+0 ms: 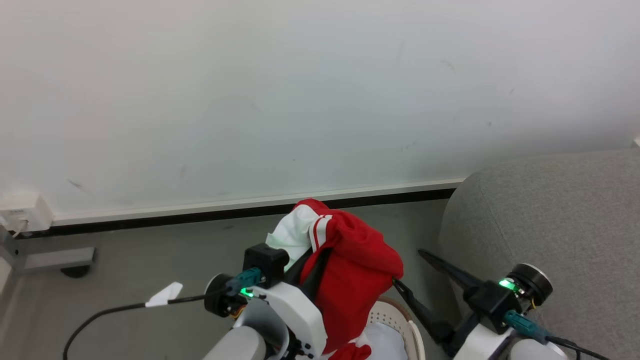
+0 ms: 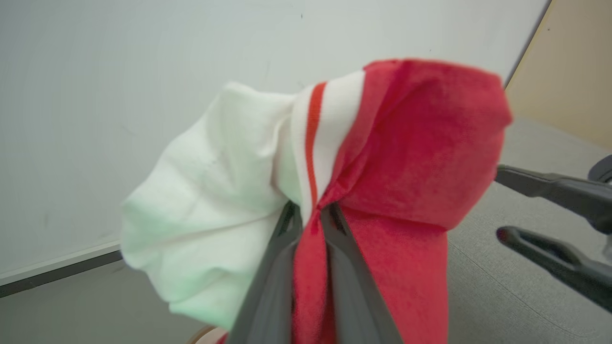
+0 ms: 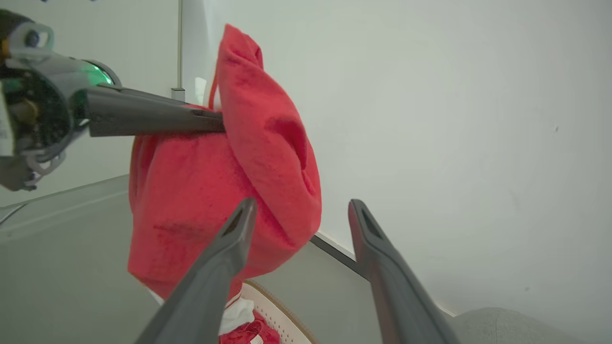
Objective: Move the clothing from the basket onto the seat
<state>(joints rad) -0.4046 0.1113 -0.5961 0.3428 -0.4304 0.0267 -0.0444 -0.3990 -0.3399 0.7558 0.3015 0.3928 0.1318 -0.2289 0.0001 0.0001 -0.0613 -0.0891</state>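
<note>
Head view: the left gripper (image 1: 311, 264) is clamped on a red-and-white garment (image 1: 357, 270), holding it raised above the laundry basket (image 1: 416, 336), which sits at the near edge of the picture. The fabric drapes over the fingers and hangs down toward the basket. In the basket lie a second red garment (image 1: 353, 352) and a pale liner cloth (image 1: 386, 346). The right gripper (image 1: 407, 268) is just to the right of the hanging fabric with its jaws spread and nothing between them. The grey sofa (image 1: 550, 215) fills the right side, with none of the clothing on it. A white wall (image 1: 300, 90) and a dark baseboard (image 1: 200, 215) run along the far side, above the grey floor (image 1: 150, 250).

Left wrist view: the left gripper (image 2: 311, 217) pinches the garment (image 2: 420, 143) where a white panel with a red stripe meets the red cloth, and fabric bunches above the two fingers (image 2: 279, 258). To the right, the right gripper (image 2: 502, 203) stands with its fingers apart over the sofa (image 2: 502, 291).

Right wrist view: the right gripper (image 3: 301, 205) is wide apart and holds nothing. Its left finger overlaps the garment (image 3: 191, 200) in this view; contact cannot be judged. The left gripper (image 3: 210, 125) reaches in from the left, its tip buried in the cloth. Below, the basket (image 3: 278, 306) rim shows with the second red garment (image 3: 248, 332) inside, and a corner of the sofa (image 3: 502, 325) lies at the lower right.
</note>
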